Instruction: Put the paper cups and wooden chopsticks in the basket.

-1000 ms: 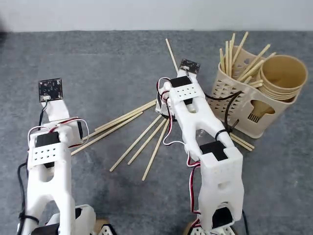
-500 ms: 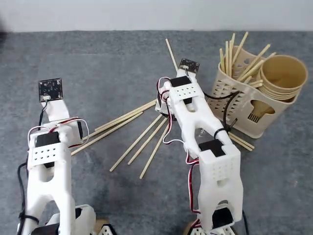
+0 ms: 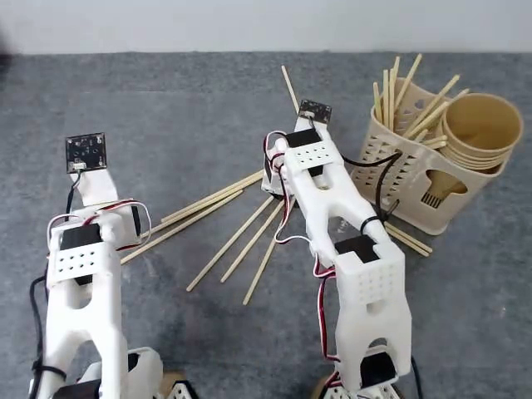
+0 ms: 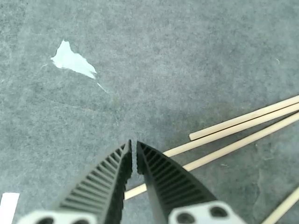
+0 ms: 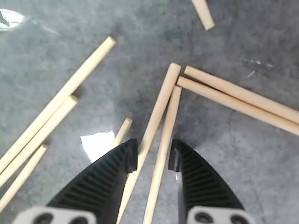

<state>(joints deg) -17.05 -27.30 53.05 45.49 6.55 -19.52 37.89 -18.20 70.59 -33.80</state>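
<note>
While loose wooden chopsticks (image 3: pixel 233 241) lie fanned on the grey desk (image 3: pixel 166 108), long axes slanting toward the basket (image 3: pixel 416 204), the right end effector (image 5: pixel 152 156) stands open astride two; the left end effector (image 4: pixel 133 151) hovers closed, empty. Stacked paper cups (image 3: pixel 482 125) sit in the basket.

My fingers (image 5: pixel 110 179) are black plastic, matt, with ribbed inner faces. My right arm (image 3: pixel 332 199) is white plastic, smooth, with a slight sheen. The table (image 3: pixel 166 108) under me wears a grey cloth, felt-like, rough and matt. The chopsticks (image 5: pixel 158 112) are pale bare wood, smooth and dull. The basket (image 3: pixel 403 195) is beige plastic, smooth and perforated. The paper cups (image 3: pixel 482 125) are tan paper, matt. A whitish scrap (image 4: pixel 70 59) looks thin, whether paper or tape I cannot tell.
</note>
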